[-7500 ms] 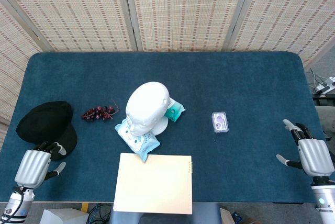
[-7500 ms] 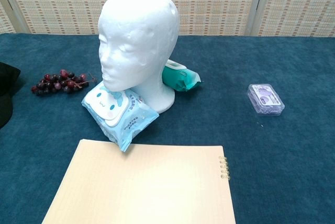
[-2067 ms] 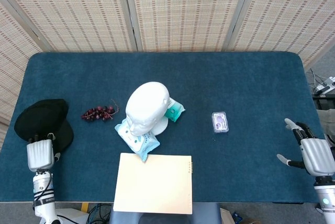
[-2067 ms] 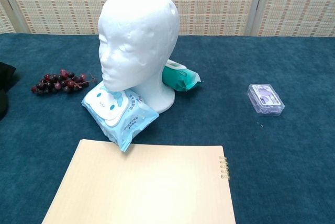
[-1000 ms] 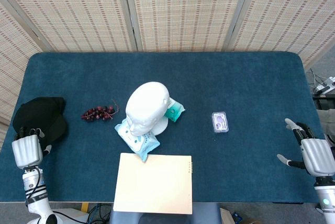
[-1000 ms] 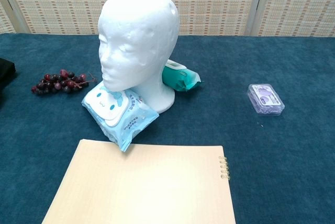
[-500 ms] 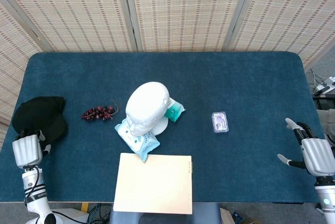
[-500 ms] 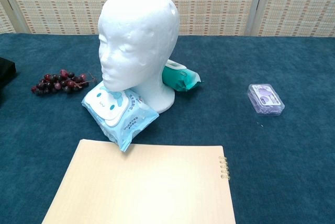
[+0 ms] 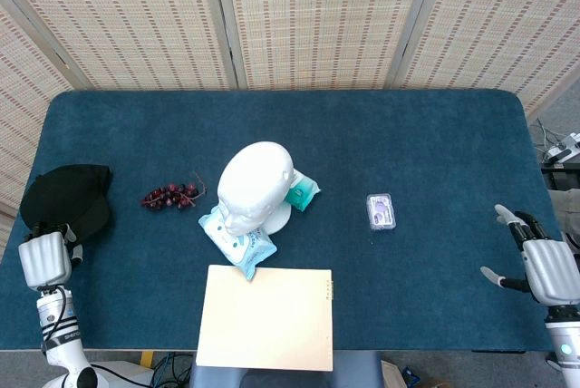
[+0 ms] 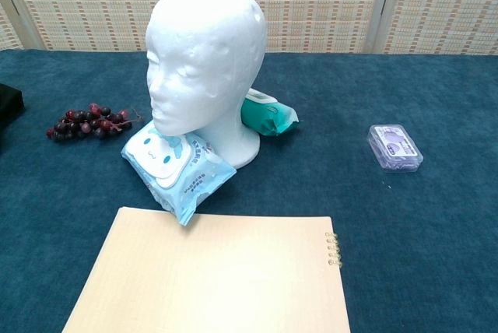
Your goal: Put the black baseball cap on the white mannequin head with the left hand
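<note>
The black baseball cap (image 9: pixel 65 196) lies bunched at the far left of the blue table, with only a sliver of it (image 10: pixel 7 104) at the left edge of the chest view. My left hand (image 9: pixel 44 257) is at the cap's near edge, fingers curled onto the brim and gripping it. The white mannequin head (image 9: pixel 256 186) stands upright and bare mid-table, facing the near left (image 10: pixel 206 61), well to the right of the cap. Near the table's right front corner my right hand (image 9: pixel 546 266) rests with fingers spread and holds nothing.
Dark grapes (image 9: pixel 169 196) lie between cap and head. A blue wipes pack (image 10: pixel 177 166) and a green pack (image 10: pixel 268 115) lean at the head's base. A tan spiral notebook (image 9: pixel 265 317) lies in front, a small purple box (image 9: pixel 380 211) to the right.
Over the past seconds my left hand has closed on the cap's edge and drawn it left and away, bunching it. In the last half second it shifted only slightly. The right hand stayed still.
</note>
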Motion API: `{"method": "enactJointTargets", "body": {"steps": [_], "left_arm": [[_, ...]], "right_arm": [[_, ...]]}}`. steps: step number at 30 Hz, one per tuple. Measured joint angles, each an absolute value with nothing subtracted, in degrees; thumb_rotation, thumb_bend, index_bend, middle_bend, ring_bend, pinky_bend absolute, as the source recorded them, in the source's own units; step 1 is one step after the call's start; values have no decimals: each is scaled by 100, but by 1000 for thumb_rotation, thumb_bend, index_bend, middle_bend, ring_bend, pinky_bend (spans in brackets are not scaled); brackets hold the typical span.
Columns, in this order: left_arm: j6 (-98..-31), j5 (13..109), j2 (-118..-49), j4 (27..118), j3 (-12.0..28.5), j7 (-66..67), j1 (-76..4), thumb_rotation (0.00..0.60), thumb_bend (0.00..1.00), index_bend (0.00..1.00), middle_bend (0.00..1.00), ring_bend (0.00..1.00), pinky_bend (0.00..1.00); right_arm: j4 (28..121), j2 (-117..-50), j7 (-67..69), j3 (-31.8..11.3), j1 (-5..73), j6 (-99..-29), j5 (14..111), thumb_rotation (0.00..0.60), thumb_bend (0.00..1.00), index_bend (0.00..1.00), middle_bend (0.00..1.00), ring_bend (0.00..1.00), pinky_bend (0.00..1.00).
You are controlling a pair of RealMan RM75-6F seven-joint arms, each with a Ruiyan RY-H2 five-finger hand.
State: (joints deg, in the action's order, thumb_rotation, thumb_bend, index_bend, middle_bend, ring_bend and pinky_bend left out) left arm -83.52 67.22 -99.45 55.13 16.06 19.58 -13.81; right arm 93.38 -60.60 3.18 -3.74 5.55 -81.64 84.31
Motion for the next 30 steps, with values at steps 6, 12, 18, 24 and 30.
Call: {"method": "enactJointTargets", "body": {"steps": [6, 12, 18, 24, 30], "left_arm": [[-8339, 6699, -9953, 5463, 1640, 1867, -1399, 600, 359, 570, 568, 263, 418], [-8448, 6789, -9936, 5410, 1633, 1767, -1404, 600, 395, 579, 583, 276, 431], [-8764, 7081, -9854, 5350, 1572, 1607, -1402, 600, 396, 607, 618, 309, 465], [-9132, 7504, -9671, 5321, 1427, 1401, -1383, 600, 396, 621, 642, 328, 488], [-9468, 7997, -9526, 5131, 1213, 1208, -1387, 600, 397, 626, 651, 335, 496]], "right_arm": [[9335, -6058, 326, -376, 552, -8171, 8430, 600, 31, 81, 265, 145, 499], [9336, -6057, 331, -373, 544, -8186, 8441, 600, 30, 82, 265, 145, 500], [9337, -6053, 349, -371, 529, -8221, 8464, 600, 30, 82, 265, 144, 499], [9344, -6048, 363, -360, 513, -8257, 8500, 600, 31, 81, 265, 145, 499], [9344, -6049, 360, -357, 503, -8277, 8517, 600, 30, 81, 265, 145, 499]]}}
